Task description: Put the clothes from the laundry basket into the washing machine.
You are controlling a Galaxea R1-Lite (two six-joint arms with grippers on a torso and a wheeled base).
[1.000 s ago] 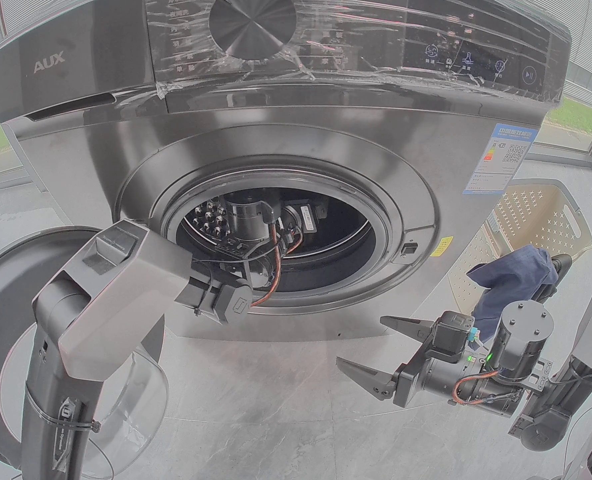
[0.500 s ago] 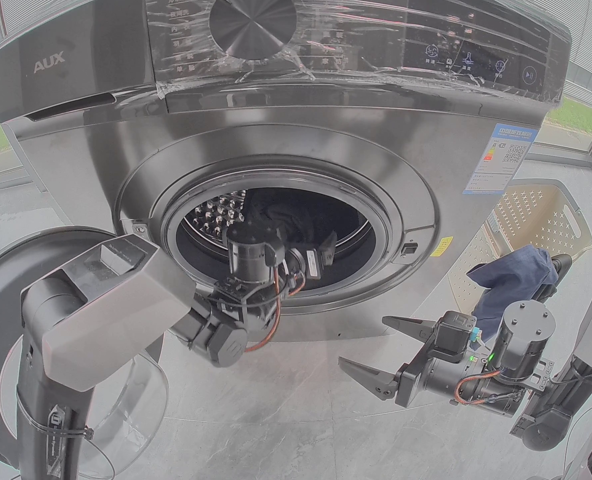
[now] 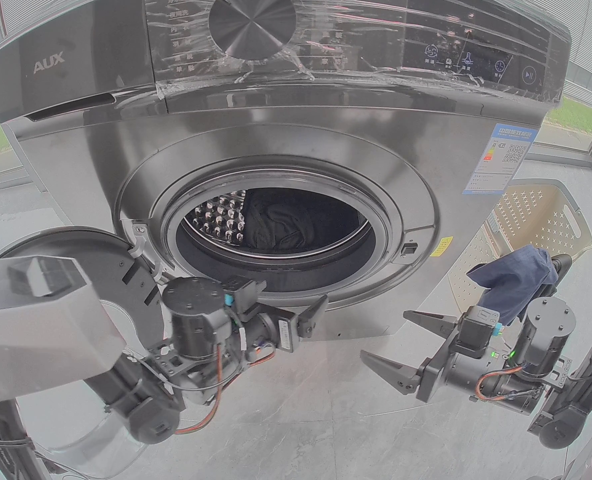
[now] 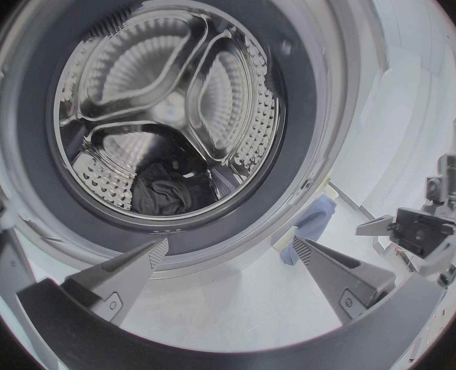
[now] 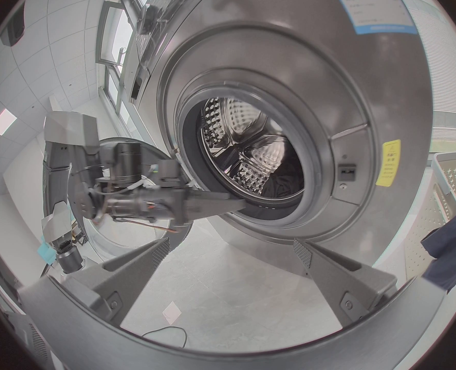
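Lying low in the drum (image 4: 176, 93) of the washing machine (image 3: 296, 135): dark clothing (image 3: 289, 221), crumpled and black or near-black. Its folds are hard to make out against the shadowed interior, and in the head view its lower edge is hidden behind the rim of the opening.

Blue garment (image 3: 512, 281): navy, draped over the near rim of the laundry basket (image 3: 542, 215), its lower part hidden behind the right arm. Whatever else the basket holds cannot be made out.

Laundry basket: beige and perforated, to the machine's right, partly cut off by the machine's corner.

Left pincer (image 4: 229, 246): fingers spread, holding nothing, in front of and below the door opening, pointed toward it.

Right pincer (image 3: 384, 336): fingers spread wide, empty, low over the floor (image 3: 309, 408), between the opening and the basket, near the blue garment.

Door (image 3: 76, 255): swung open to the left, its glass largely covered by the left arm.

Round dial (image 3: 252, 20): on the control panel, under wrinkled clear film.

Energy label (image 3: 499, 158) and yellow sticker (image 3: 442, 246): on the machine's front, right of the opening.
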